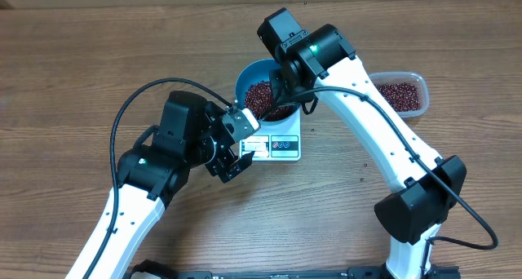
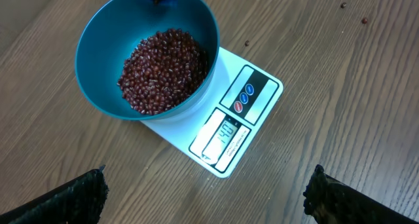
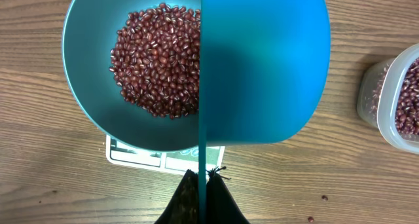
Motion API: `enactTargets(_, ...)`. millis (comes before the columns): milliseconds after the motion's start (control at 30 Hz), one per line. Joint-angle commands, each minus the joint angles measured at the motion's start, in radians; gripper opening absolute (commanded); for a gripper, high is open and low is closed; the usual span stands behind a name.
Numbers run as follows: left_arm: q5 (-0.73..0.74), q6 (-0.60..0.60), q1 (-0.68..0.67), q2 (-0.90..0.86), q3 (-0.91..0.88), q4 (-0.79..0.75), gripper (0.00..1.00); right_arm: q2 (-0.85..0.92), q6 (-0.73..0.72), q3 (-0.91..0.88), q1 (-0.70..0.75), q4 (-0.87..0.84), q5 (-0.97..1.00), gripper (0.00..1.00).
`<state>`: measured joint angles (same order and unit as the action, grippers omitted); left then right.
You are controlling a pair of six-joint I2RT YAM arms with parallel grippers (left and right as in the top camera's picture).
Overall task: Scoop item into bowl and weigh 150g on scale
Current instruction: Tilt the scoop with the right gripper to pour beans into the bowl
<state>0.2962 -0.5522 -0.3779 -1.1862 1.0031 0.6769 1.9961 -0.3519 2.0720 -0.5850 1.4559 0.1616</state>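
Right wrist view: my right hand (image 3: 203,185) is pressed together on the thin handle of the small blue plastic scoop (image 3: 262,67). It holds the scoop tipped over the round deep blue plastic bowl (image 3: 88,73), so whatever leaves it lands inside. The small dark red-brown beans (image 3: 157,60) lie heaped in that bowl, which sits on the flat white digital scale (image 3: 131,155) on the wooden worktop (image 3: 39,178), so each addition registers. My left hand (image 2: 206,196) hangs spread and empty near the scale, its camera facing the display; the digits look too blurred to read. The clear plastic tub (image 3: 393,99) stands aside, handy for refills.
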Motion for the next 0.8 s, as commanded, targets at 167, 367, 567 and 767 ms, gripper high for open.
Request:
enactTargets(167, 0.008, 0.017, 0.005, -0.003, 0.027, 0.0, 1.0, -0.031, -0.015, 0.029, -0.004, -0.003, 0.014, 0.04)
enactTargets(367, 0.008, 0.017, 0.005, -0.003, 0.027, 0.0, 1.0, -0.031, -0.014, 0.029, -0.008, 0.0, 0.002, 0.04)
enactTargets(567, 0.008, 0.017, 0.005, -0.003, 0.027, 0.0, 0.99, -0.031, -0.015, 0.029, -0.013, 0.007, 0.006, 0.04)
enactTargets(767, 0.008, 0.017, 0.005, -0.003, 0.027, 0.0, 0.99, -0.031, -0.015, 0.029, -0.017, 0.012, 0.022, 0.04)
